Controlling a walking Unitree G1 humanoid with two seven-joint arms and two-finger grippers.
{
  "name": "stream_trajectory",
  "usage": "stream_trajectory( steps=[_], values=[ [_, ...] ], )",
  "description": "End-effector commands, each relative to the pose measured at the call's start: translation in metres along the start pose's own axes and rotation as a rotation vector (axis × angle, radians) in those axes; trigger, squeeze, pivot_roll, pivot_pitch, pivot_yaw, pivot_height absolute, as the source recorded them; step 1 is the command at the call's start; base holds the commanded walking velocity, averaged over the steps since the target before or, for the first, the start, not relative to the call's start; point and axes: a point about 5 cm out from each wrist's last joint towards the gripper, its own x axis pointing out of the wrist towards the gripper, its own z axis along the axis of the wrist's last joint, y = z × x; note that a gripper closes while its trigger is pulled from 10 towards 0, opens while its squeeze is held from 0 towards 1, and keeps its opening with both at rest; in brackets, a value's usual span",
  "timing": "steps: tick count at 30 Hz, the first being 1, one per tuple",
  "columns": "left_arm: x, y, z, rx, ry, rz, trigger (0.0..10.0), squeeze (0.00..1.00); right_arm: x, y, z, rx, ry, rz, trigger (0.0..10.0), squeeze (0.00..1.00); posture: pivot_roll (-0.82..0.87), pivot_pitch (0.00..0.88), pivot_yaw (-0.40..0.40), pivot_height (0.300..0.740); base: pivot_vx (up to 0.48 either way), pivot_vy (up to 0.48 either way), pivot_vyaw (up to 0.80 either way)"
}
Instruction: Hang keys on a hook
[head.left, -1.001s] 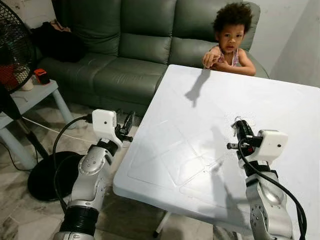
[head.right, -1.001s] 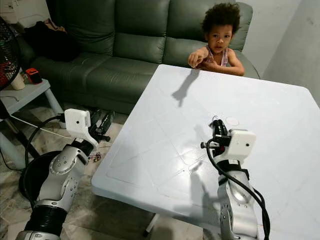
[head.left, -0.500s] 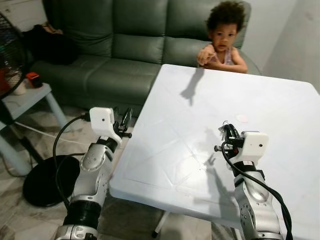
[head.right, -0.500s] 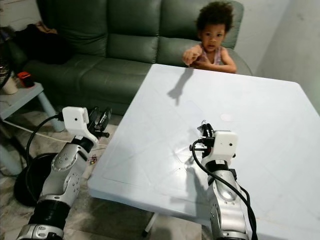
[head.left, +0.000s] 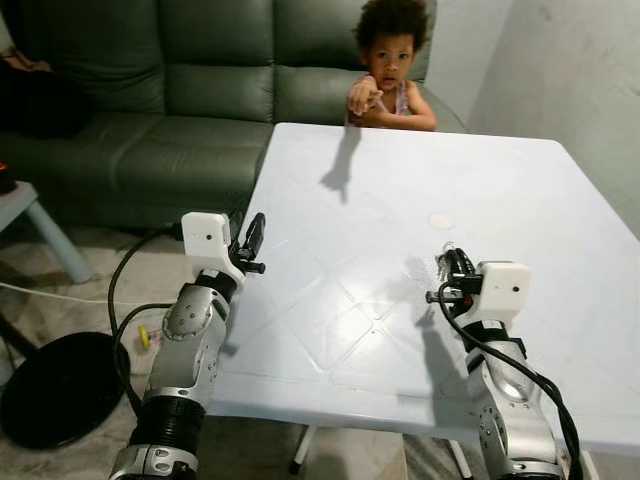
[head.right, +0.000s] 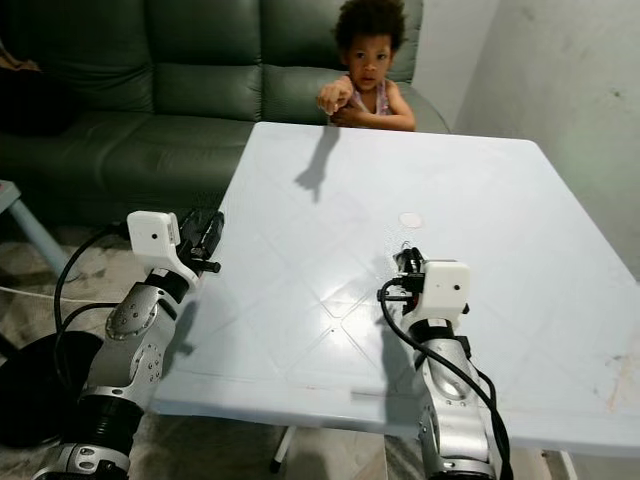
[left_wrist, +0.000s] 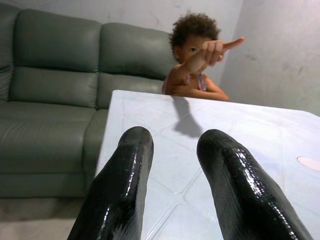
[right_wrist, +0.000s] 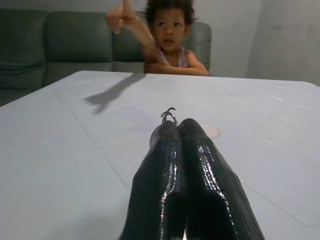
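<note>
The right gripper (right_wrist: 179, 125) has its two black fingers pressed tight together, and pinched right at the tips is a small metal key ring (right_wrist: 169, 115), so that's where the keys are: held above the white desk (head.left: 520, 200), over its near-middle part. Just a loop of wire pokes out past the fingertips, pointing forward and a bit up along the fingers' own line, toward the far edge; the rest of the keys hangs down beside the fingers. The left gripper (left_wrist: 172, 140) is held just off the desk's left edge with its fingers clearly apart and nothing between them, aimed across the desk. A small round pale disc (head.left: 440, 221) lies on the desk ahead of the right gripper. A child (head.left: 390, 60) sits at the far side in front of a green sofa (head.left: 150, 90), one arm raised and pointing.
</note>
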Motion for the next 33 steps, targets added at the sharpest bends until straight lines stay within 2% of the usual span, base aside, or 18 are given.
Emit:
stream_trajectory(
  steps=[1, 17, 33],
  values=[
    [-0.0008, 0.0009, -0.0022, 0.011, 0.008, 0.005, 10.0, 0.0, 0.0006, -0.0002, 0.002, -0.004, -0.012, -0.003, 10.0, 0.0, 0.06, 0.0, -0.028, 0.74, 0.0, 0.0, -0.74],
    [0.0007, -0.0012, 0.0001, 0.046, -0.008, 0.012, 10.0, 0.0, -0.0013, 0.0008, 0.0007, -0.019, -0.004, 0.002, 10.0, 0.0, 0.05, 0.0, -0.024, 0.74, 0.0, 0.0, -0.74],
    [-0.0003, -0.0017, -0.0034, 0.045, 0.01, 0.007, 10.0, 0.0, -0.0041, 0.0023, -0.0018, -0.018, 0.005, 0.002, 10.0, 0.0, 0.04, 0.0, -0.017, 0.74, 0.0, -0.029, -0.74]
  ],
)
